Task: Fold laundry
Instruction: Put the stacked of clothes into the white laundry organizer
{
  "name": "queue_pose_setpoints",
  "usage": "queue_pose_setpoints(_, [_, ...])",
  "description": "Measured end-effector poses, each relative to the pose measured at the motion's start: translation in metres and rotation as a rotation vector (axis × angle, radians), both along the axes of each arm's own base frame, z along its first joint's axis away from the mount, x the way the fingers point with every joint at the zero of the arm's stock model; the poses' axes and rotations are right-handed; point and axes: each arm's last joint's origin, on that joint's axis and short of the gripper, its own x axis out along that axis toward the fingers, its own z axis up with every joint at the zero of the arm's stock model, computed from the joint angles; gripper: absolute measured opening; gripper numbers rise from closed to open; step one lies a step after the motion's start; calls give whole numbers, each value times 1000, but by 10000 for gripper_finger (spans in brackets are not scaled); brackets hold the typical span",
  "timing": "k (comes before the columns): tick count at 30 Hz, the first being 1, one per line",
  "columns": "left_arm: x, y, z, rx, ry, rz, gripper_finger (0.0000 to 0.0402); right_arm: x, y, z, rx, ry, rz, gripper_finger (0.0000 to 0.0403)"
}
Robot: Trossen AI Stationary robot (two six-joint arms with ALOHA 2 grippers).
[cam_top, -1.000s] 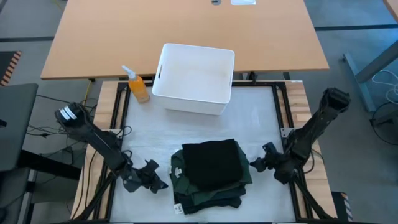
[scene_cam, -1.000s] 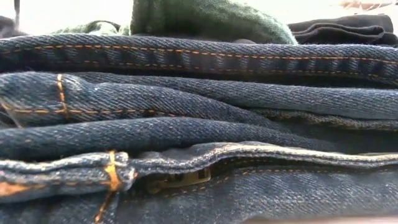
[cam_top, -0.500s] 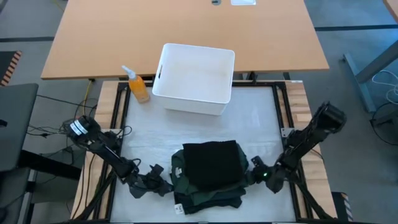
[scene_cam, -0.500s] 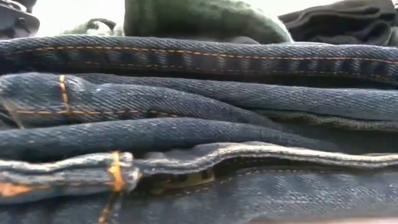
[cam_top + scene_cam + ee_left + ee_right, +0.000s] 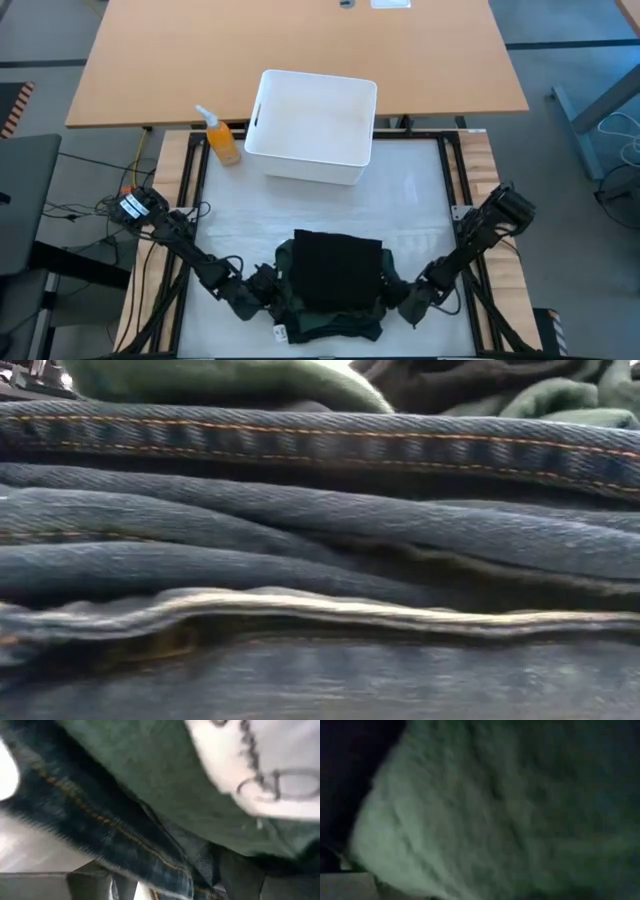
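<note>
Now both my arms have dropped in from the sides: a second ago they stood off from the laundry stack point(image 5: 332, 290), and here my left claw point(image 5: 262, 287) is tucked against its nine o'clock edge while my right claw point(image 5: 403, 294) is pushed in at the three o'clock edge. The stack sits at the six o'clock end of the tabletop point(image 5: 420, 205), with a black folded garment point(image 5: 335, 270) on top, dark green shirts point(image 5: 330, 325) showing under it, and folded blue jeans point(image 5: 320, 510) filling the low view. The pile looks a little squeezed and shifted toward six o'clock compared with before.

My left claw has swung from mostly closed to about half open; the left wrist view is pressed right up to green cloth point(image 5: 150, 780) and a denim seam point(image 5: 90, 820). My right claw is partly open as well, with green fabric point(image 5: 485, 810) filling its view.

I read this as both sides getting under or around the finished stack, likely to lift it toward the white bin point(image 5: 313, 125) at twelve o'clock. The orange spray bottle point(image 5: 221, 137) stands just beside the bin at nine o'clock.
</note>
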Motion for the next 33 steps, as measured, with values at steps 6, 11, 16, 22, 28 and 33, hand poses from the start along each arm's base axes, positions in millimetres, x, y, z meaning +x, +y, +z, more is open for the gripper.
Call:
queue_pose_setpoints(6, [2, 2, -5, 37, -3, 18, 211, 9, 5, -4, -65, -29, -29, 286])
queue_pose_setpoints(11, [7, 0, -13, 72, -46, 31, 155, 8, 5, -4, -111, -67, -84, 244])
queue_pose_setpoints(16, [9, -1, -14, 104, -72, 17, 59, 11, 8, 0, -140, -76, -70, 146])
queue_pose_setpoints(22, [11, -2, -10, 141, -120, -17, 28, 25, 15, 12, -199, -109, -21, 94])
queue_pose_setpoints(28, [8, 0, 3, 254, -151, -66, 28, 30, 19, 19, -254, -123, 17, 94])
queue_pose_setpoints(33, [6, 2, 18, 317, -186, -43, 20, 25, 24, 19, -325, -144, -1, 94])
